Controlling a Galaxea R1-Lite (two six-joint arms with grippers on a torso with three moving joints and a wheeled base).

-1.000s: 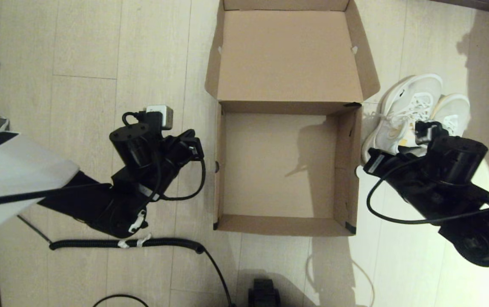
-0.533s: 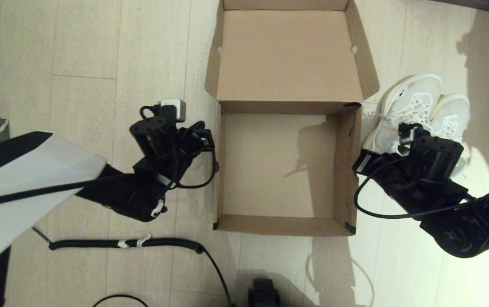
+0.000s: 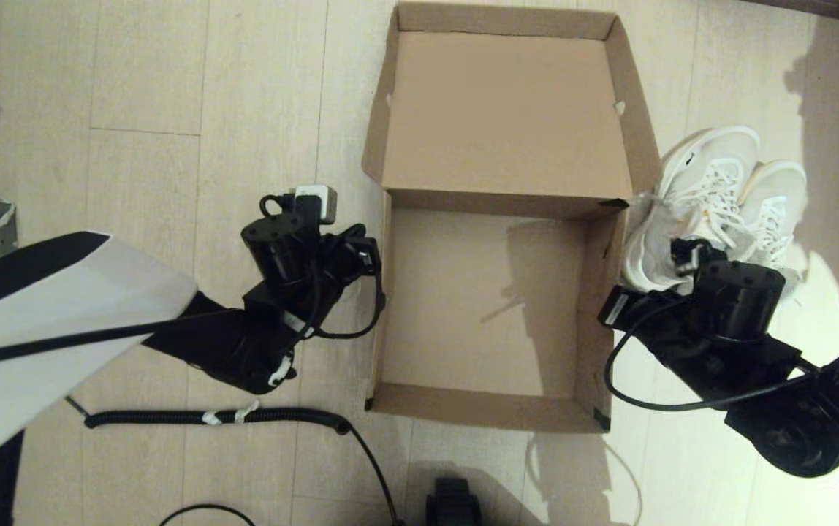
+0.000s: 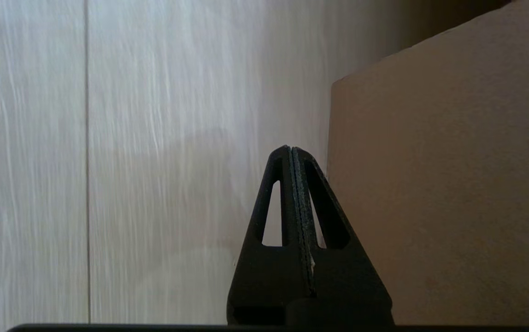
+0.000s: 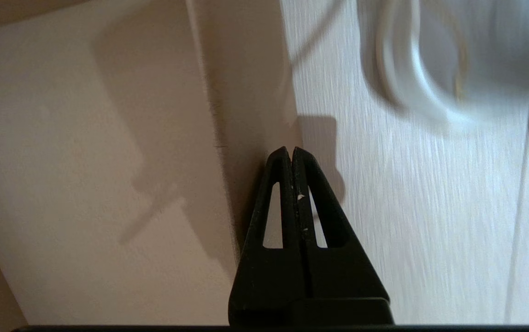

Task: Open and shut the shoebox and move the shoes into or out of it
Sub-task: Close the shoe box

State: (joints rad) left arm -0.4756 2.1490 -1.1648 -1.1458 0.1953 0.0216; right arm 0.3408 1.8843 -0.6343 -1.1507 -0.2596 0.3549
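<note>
In the head view, the large plain brown cardboard shoebox (image 3: 489, 307) sits open at frame centre on the pale wooden plank floor (image 3: 149, 109), its hinged lid (image 3: 507, 109) folded back toward the top of the frame, its long axis running top to bottom. The pair of white mesh sneakers (image 3: 712, 201) lies just right of the box, side by side, toes toward the upper right. The left end effector (image 3: 361, 252) hangs just beside the box's left wall; the right end effector (image 3: 620, 307) is at its right wall.

In the left wrist view, the left end effector (image 4: 292, 152) has its fingers pressed together, empty, beside the cardboard wall.

In the right wrist view, the right end effector (image 5: 290, 152) is likewise closed on nothing, its tip against the box wall.
</note>
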